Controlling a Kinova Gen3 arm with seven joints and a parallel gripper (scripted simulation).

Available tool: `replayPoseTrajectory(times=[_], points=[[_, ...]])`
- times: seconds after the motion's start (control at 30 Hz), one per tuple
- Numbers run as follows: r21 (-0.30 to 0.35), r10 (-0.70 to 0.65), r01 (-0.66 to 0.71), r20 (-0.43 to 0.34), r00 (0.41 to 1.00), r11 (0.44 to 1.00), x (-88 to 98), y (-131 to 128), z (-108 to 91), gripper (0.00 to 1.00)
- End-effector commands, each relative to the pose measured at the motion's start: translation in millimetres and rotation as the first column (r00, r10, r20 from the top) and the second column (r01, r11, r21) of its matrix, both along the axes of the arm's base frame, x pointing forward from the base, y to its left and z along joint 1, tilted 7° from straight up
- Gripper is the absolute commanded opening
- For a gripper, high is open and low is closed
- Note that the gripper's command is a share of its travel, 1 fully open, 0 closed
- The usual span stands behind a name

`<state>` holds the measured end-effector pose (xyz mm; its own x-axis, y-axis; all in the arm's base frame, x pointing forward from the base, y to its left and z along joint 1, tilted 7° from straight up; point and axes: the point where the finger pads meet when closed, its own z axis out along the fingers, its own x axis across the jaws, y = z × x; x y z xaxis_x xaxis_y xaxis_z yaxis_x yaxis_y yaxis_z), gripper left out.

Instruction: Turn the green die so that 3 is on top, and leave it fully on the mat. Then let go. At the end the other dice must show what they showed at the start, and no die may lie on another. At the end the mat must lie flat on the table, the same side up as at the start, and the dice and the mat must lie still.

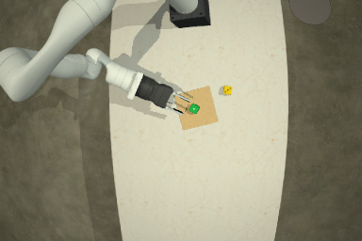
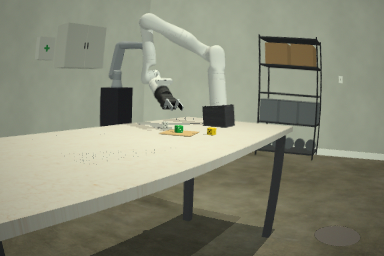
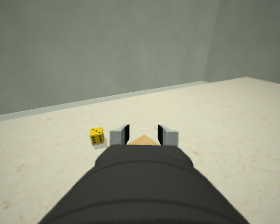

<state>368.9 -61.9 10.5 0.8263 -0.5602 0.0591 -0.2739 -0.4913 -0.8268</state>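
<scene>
The green die (image 1: 193, 108) lies on the tan mat (image 1: 201, 107), near the mat's middle; it also shows in the exterior view (image 2: 178, 128). Its top face shows one pip. My gripper (image 1: 181, 103) (image 2: 175, 104) is open and empty. It hangs tilted in the air above the mat's left edge, well clear of the die. In the wrist view the open fingers frame only a corner of the mat (image 3: 142, 141), and the green die is hidden below my wrist. The yellow die (image 1: 227, 90) (image 3: 96, 136) sits on the table right of the mat, off it.
The arm's black base (image 1: 189, 12) stands on the table behind the mat. A black shelf unit (image 2: 289, 95) stands on the floor beyond the table.
</scene>
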Motion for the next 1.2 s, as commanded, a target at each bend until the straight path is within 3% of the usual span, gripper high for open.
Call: replayPoseTrajectory(times=[0.0, 0.37, 0.87, 1.17], points=[[-0.020, -0.003, 0.003, -0.016, 1.000, 1.000, 0.7, 0, 0.8, 0.87], [-0.123, -0.016, 0.005, -0.086, 0.996, 0.992, 3.5, 5, 2.9, 0.87], [-0.428, -0.108, -0.013, -0.257, 0.960, 0.904, 13.5, 17, 11.7, 0.87], [-0.489, -0.125, -0.052, -0.323, 0.938, 0.871, 13.2, 24, 10.6, 0.87]])
